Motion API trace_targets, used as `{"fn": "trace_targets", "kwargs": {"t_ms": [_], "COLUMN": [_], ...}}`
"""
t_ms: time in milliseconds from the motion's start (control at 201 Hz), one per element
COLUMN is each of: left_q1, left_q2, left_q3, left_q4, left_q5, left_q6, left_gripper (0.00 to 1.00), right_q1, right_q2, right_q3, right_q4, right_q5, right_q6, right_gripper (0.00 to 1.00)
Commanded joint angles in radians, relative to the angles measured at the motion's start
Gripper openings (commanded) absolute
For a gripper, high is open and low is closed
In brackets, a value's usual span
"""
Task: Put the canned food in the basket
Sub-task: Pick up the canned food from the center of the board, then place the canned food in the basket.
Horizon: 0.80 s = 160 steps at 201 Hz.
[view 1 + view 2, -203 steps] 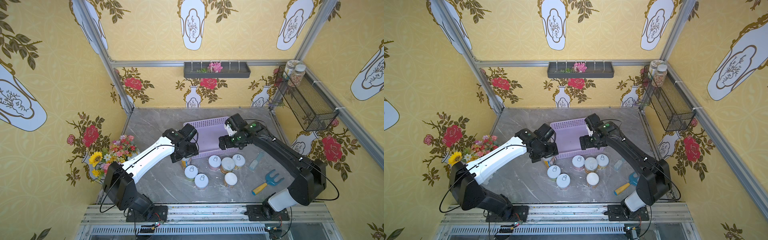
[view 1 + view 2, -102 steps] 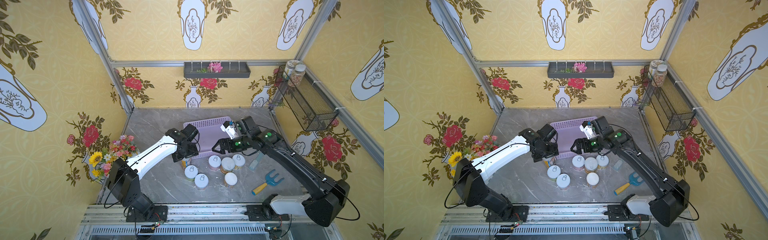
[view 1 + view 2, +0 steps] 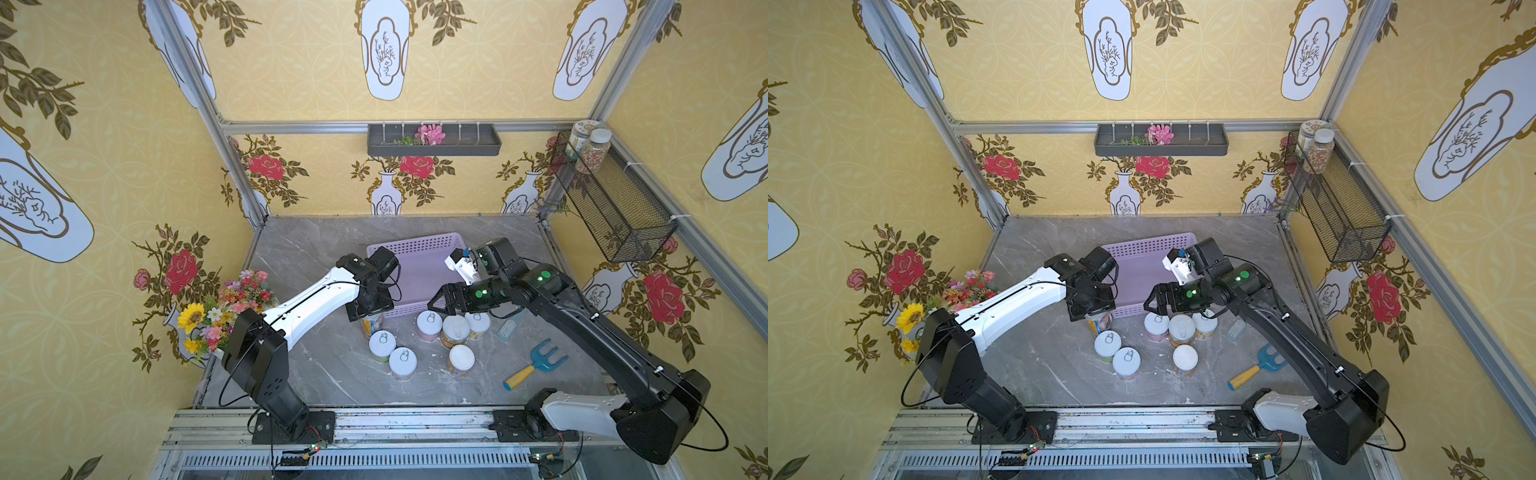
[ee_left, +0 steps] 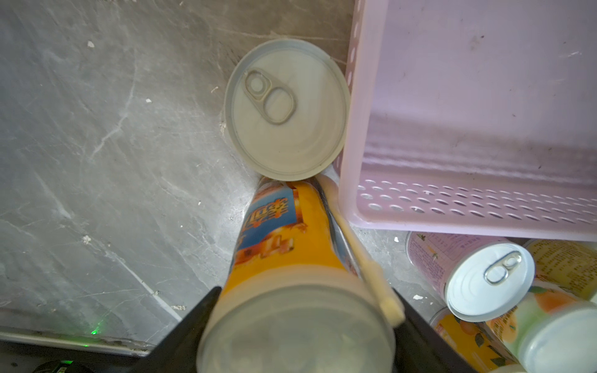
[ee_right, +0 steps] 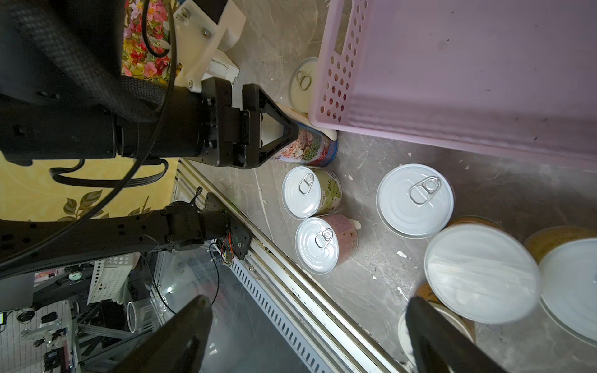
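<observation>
The left claw [image 4: 306, 290] stands narrowed around a tall blue-and-orange tin [image 4: 284, 232], with a black finger against each flank just under the lid, so I judge the tin gripped. It stands upright on the grey marble-patterned table [image 4: 97, 161], long axis vertical, just outside the near left corner of the lavender perforated plastic basket [image 4: 452, 206]. A low tin with a pull-ring lid [image 4: 287, 109] sits just beyond it, close against the basket's left wall.

The coming move turns on this: the basket's floor, bare where it shows, lies to the right of and beyond the held tin, past the perforated wall. The tin likely has to rise first, then cross over.

Further right, a pink-labelled tin [image 3: 430, 326] heads a row of three along the basket's front wall, with three more nearer the rail. The right claw [image 5: 305, 308] hangs wide and empty above that row, and is the nearer arm for those.
</observation>
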Motion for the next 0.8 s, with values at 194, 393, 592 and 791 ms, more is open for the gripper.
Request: {"fn": "trace_targets", "kwargs": {"t_ms": [194,393,592,791], "left_q1": [0.0,-0.001,-0.005,-0.003], "left_q2": [-0.032,-0.071,-0.113,-0.06], "left_q3": [-0.008,0.061,0.232,0.433], "left_q4": [-0.033,-0.12,-0.247,-0.341], "left_q5": [0.006,-0.014,0.009,0.001], "left_q6": [0.01,0.033,0.079,0.111], "left_gripper": [0.69,0.66,0.63,0.59], "right_q1": [0.002,0.001,0.001,0.002], "right_q2": [0.005,0.01,0.024,0.033], "right_q3": [-0.009,-0.007,0.013,0.021], "right_q4": [0.019,0.042,0.043,0.052], "right_q5": [0.0,0.011,0.014,0.043], "right_q6": [0.003,0.018,0.022,0.025], "right_gripper": [0.97,0.97,0.97,0.97]}}
